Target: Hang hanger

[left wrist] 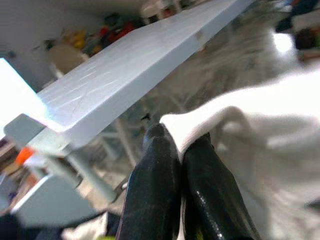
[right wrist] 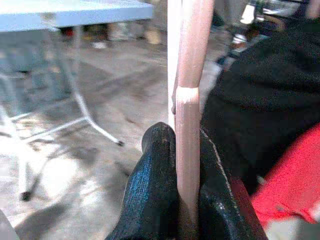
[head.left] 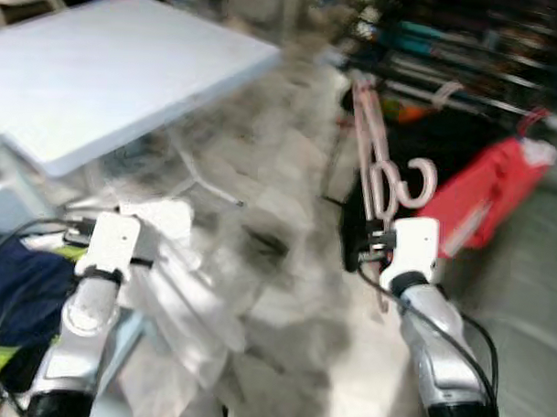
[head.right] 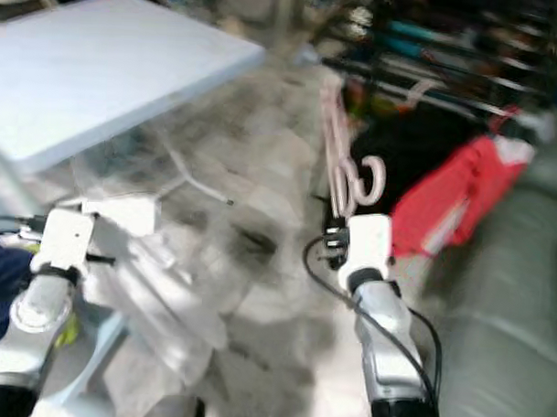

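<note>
while blurred, right gripper (right wrist: 187, 150) clamps pink hanger (head.left: 376, 157); left gripper (left wrist: 182, 150) pinches white cloth (left wrist: 260, 125).

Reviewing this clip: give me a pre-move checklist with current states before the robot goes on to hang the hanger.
1. Right gripper closed on the pink hanger: ok, the bar sits between both fingers in the right wrist view.
2. Hanger hook free and visible: ok, it curls out beside the bar, touching nothing.
3. Left gripper holding the white cloth: ok, fingers pinch its edge.
4. Rail to hang on located: cannot tell, the rack area at upper right is blurred.
5. Camera steady: not ok, both eye views are motion-blurred.
6. Folding table clear of the right arm: ok, it stands off to the robot's left.
</note>
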Robot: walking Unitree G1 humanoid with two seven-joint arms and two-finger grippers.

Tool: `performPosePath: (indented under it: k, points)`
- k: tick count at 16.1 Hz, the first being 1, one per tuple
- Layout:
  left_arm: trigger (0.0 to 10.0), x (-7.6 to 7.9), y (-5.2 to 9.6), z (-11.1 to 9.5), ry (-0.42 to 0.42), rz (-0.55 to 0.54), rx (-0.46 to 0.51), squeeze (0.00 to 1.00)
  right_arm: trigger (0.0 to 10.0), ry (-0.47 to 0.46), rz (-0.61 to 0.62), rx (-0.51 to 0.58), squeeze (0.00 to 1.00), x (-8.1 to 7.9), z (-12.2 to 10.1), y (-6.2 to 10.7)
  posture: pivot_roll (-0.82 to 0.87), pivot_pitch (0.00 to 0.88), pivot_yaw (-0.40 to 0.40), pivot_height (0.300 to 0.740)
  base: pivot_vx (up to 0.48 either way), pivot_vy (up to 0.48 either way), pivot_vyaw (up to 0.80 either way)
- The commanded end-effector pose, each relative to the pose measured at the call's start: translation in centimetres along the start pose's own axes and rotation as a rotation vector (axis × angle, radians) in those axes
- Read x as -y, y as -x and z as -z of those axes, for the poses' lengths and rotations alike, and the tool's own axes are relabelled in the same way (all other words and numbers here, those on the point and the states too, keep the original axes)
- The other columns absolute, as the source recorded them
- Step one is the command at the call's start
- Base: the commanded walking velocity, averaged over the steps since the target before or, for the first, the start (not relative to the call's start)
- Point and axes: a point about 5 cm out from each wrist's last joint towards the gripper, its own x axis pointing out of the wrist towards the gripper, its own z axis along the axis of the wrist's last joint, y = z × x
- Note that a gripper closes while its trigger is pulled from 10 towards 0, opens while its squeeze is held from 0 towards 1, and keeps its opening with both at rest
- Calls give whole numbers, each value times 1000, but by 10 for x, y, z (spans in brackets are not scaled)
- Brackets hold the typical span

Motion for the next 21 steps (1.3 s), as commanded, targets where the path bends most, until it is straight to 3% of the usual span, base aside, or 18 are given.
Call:
performPosePath:
  k: [1, 7, 10, 14, 21]
  points:
    - [10000, -1, -4, -15, 25, 1, 65, 0, 10000, 19, 5, 37, 0, 7, -9, 0, -8, 0, -17, 740, 0, 0, 800]
    - [10000, 0, -6, -19, 59, 7, 89, 0, 10000, 16, -13, 65, 0, 9, -17, 0, -16, 0, -19, 740, 0, 0, 794]
    - [10000, 0, -7, -24, 88, 20, 109, 0, 10000, 2, 26, 66, 0, 12, -16, 1, -20, 0, -15, 740, 82, 0, 0]
    - [10000, 1, -9, -26, 99, 46, 117, 0, 10000, 51, 67, 58, 0, 19, -17, 0, -25, 0, -13, 740, 337, 0, 0]
    - [10000, 2, -11, -29, 103, 51, 127, 0, 10000, 117, 44, 74, 0, 10, -19, -2, -26, 0, -11, 740, 403, 0, 0]
